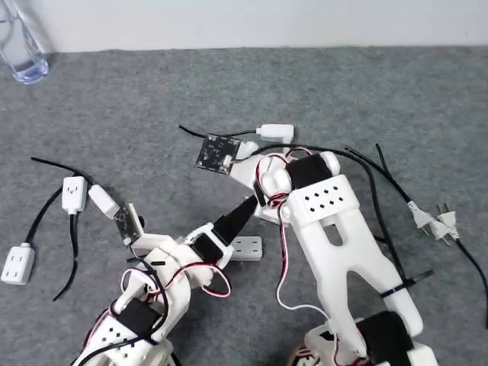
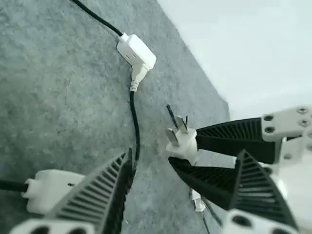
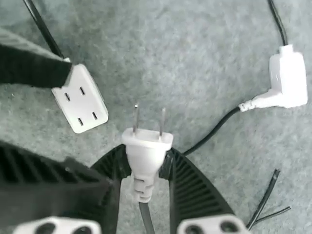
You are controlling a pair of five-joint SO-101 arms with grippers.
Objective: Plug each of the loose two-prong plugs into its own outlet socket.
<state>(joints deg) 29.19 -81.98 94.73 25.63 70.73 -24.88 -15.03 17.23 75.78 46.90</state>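
Near the desk's (image 1: 343,91) middle, right hand (image 3: 146,163) grips a plug (image 3: 146,144), prongs pointing past the socket (image 3: 80,105); left hand (image 2: 185,155), released, is open near it.

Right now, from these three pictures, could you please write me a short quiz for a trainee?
1. True or false: the right gripper is shut on a two-prong plug.
2. How many slots show on the outlet block beside it? A: two. B: four. C: six.
3. Is the two-prong plug in a socket yet?
Key: 1 true; 2 B; 3 no, both prongs are bare.
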